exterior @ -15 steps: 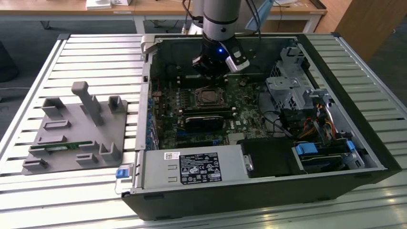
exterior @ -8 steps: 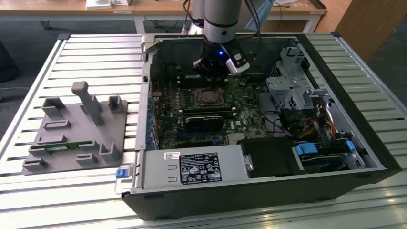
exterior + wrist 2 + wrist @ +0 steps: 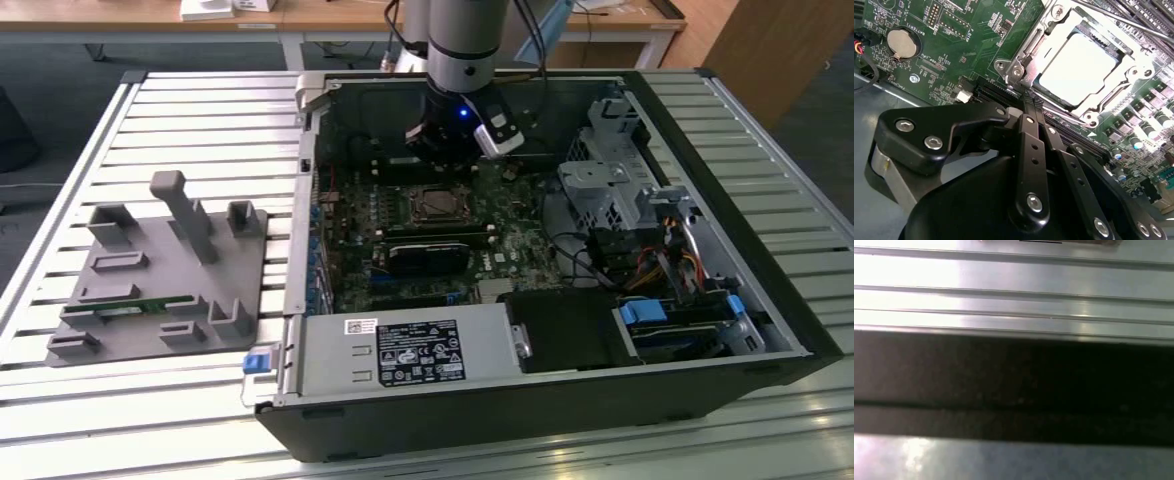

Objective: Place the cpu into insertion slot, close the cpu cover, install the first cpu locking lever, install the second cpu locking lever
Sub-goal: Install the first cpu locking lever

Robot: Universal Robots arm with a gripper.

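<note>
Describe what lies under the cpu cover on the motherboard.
Through the cpu cover's cut-out, the cpu's pale metal top shows. The insertion slot beneath is covered, so its contacts cannot be seen.

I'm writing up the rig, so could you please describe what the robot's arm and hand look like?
The arm is a silver-grey cylinder with a black wrist section showing a small blue light and dark cables alongside. The hand is matte black, with slim linkage fingers joined by silver screws and rounded black housings.

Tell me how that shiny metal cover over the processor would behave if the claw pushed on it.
The cpu cover is a thin metal frame, so probably stiff and light. Its glossy surface looks slippery. It lies flat around the cpu, so it seems unlikely to tip.
</note>
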